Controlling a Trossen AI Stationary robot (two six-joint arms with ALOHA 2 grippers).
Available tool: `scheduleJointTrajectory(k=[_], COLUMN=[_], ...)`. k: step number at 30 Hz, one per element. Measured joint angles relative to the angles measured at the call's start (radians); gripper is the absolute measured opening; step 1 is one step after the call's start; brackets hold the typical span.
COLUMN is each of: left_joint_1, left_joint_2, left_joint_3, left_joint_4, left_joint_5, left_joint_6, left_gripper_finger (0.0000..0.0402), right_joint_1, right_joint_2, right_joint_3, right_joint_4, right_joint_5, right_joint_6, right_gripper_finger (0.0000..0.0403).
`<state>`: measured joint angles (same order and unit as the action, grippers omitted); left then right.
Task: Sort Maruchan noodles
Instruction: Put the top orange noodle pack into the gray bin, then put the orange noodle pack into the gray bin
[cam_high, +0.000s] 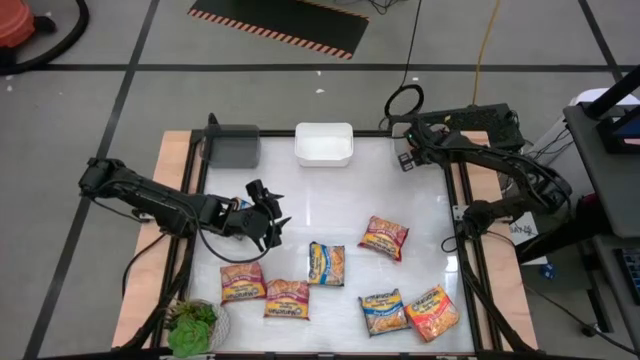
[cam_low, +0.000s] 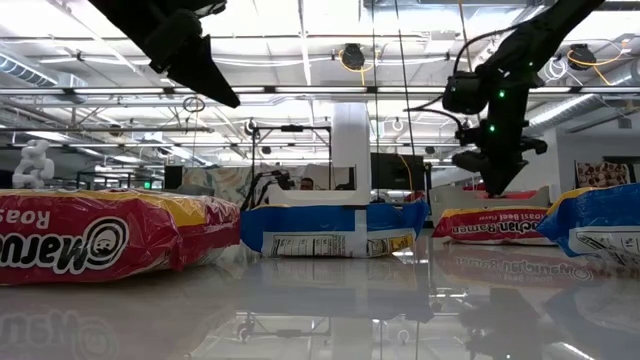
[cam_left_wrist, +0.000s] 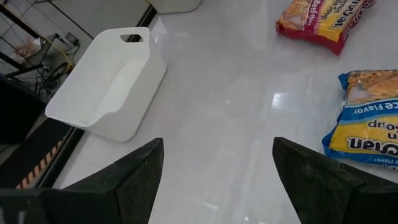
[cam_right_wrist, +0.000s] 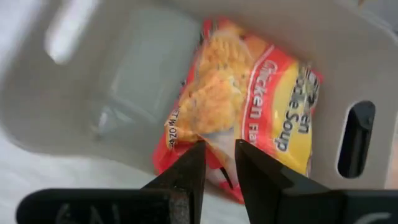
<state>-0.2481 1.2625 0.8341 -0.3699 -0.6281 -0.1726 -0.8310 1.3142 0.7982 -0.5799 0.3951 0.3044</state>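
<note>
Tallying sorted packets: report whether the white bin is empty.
Empty: the white bin shows only its bare inside in the high and left wrist views.

The orange-yellow packet (cam_right_wrist: 249, 118) lying in the bin reads "Chicken Flavor" and "Soup". The blue-and-yellow packet (cam_left_wrist: 367, 118) shows "Flavor" and part of the Maruchan name upside down. The red packet (cam_left_wrist: 326, 22) carries "Beef". In the low view, the red packet (cam_low: 100, 240) nearest the camera reads "Maruchan" and "Roast" upside down; a farther red packet (cam_low: 495, 225) shows "Ramen" upside down
</note>
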Motion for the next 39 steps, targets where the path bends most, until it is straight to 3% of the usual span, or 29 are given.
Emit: scheduleJointTrajectory(k=[7,28,33,39], left_joint_1=[0.0,-0.003,-0.01,-0.01], left_joint_2=[0.0,0.0,0.0,0.0], left_joint_3=[0.0,0.0,0.0,0.0], left_joint_4=[0.001,-0.001,-0.001,-0.001], left_joint_5=[0.0,0.004,0.004,0.003], left_joint_6=[-0.001,-0.021,-0.02,-0.016], left_gripper_finger=[0.0305,0.0305,0.0305,0.0305], right_joint_1=[-0.012,-0.055,-0.056,-0.015], right_joint_2=[-0.033,0.176,0.112,-0.088], right_joint_3=[0.0,0.002,-0.001,-0.001], right_joint_4=[0.075,0.079,0.062,-0.028], right_joint_5=[0.051,0.056,0.05,0.019], right_joint_6=[0.036,0.035,0.025,0.041], right_gripper_finger=[0.008,0.0096,0.0102,0.0116])
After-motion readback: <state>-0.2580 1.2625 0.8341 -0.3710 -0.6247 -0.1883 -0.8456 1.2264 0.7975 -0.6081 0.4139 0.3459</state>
